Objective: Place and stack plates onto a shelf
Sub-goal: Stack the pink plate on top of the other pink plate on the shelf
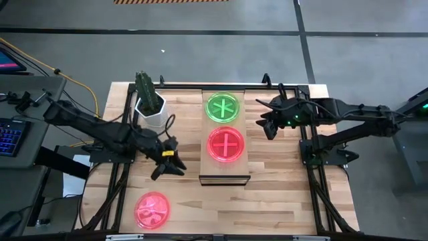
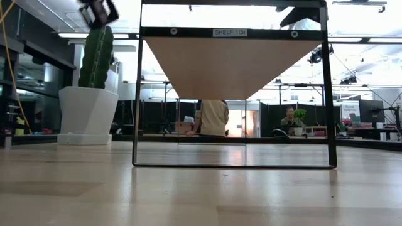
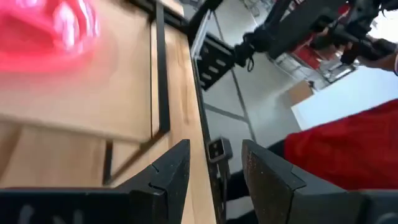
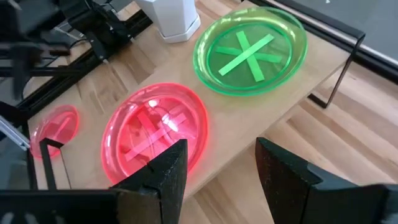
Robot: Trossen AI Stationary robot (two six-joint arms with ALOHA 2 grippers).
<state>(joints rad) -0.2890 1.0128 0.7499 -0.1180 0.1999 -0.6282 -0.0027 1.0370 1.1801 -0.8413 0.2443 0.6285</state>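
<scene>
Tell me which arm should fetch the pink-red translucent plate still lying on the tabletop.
Left, probably. The left gripper is open and empty between the shelf and that pink-red plate; the right gripper is across the shelf.

light-wood plank table (image 1: 281, 194) carries a raised shelf (image 1: 225, 171) at centre w/ a dark frame. on the shelf: green plate (image 1: 222, 108) at the far end, red plate (image 1: 225, 144) just beside it. on the tabletop: white cactus pot (image 1: 151, 114) & another red plate (image 1: 152, 209) near the front-left corner.
</scene>
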